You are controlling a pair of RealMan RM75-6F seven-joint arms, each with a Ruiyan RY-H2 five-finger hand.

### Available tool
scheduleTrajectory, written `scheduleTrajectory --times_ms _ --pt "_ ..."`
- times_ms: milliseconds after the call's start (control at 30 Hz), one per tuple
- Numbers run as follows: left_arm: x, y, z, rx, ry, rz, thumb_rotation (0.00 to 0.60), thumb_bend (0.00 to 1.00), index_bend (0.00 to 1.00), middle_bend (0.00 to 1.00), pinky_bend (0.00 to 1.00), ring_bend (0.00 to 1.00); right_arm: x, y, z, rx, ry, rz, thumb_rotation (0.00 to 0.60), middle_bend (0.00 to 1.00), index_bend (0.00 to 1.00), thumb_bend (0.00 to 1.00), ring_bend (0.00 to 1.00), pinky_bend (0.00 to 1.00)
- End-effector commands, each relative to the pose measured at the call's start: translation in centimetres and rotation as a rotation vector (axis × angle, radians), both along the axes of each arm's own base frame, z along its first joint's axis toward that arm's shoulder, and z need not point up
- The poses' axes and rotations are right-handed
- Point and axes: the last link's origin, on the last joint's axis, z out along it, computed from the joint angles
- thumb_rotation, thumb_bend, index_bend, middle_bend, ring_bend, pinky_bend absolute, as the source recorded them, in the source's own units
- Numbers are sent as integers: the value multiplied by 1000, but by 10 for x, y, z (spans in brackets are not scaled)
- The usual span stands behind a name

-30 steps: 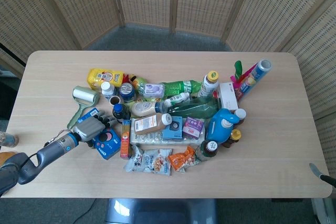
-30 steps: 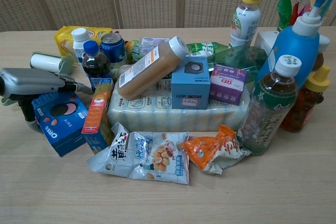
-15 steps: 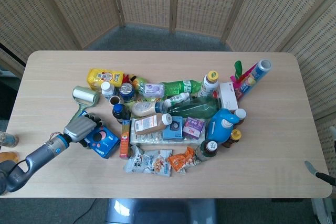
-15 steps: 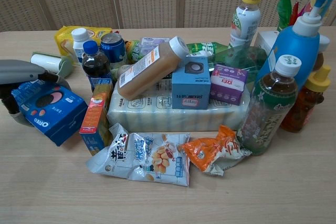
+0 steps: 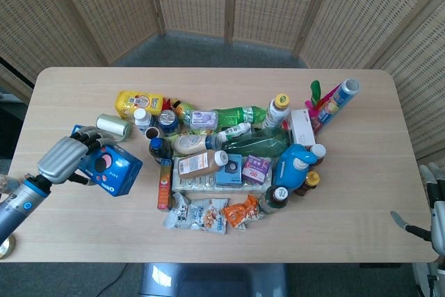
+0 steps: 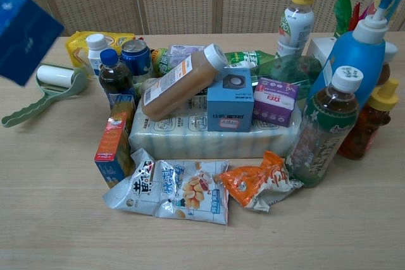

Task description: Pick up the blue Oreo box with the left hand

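Note:
My left hand (image 5: 64, 158) grips the blue Oreo box (image 5: 111, 168) and holds it in the air over the table's left part, clear of the pile. In the chest view only a corner of the Oreo box (image 6: 24, 35) shows at the top left, above the green lint roller (image 6: 47, 86); the hand itself is out of that frame. My right hand (image 5: 437, 206) shows only in part at the right edge of the head view, off the table, and how it stands is unclear.
A dense pile of groceries fills the table's middle: an orange-and-blue carton (image 5: 163, 183), a brown bottle (image 5: 201, 163), snack bags (image 5: 198, 211), a blue pump bottle (image 5: 295, 163), a yellow pack (image 5: 138, 103). Bare wood (image 5: 62, 227) lies under the raised box.
The left hand has lifted the Oreo box off the table and carried it up and to the left, away from the pile. The box has risen almost out of the chest view.

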Motion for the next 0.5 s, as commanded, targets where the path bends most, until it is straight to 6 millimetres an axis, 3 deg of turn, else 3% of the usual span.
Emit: scheduleTrajectory --times_ms 33,267,500 --pt "13 -1 37 113 -58 -8 600 67 437 253 339 668 -2 1 -2 5 -8 1 501 0 0 36 0 0" --pt "34 2 74 267 -183 -35 600 65 429 244 329 661 -3 1 -7 12 -28 13 501 0 0 35 0 0" --pt "45 4 79 303 -241 -60 600 66 418 229 324 658 -4 1 -8 12 -34 10 501 0 0 37 0 0"
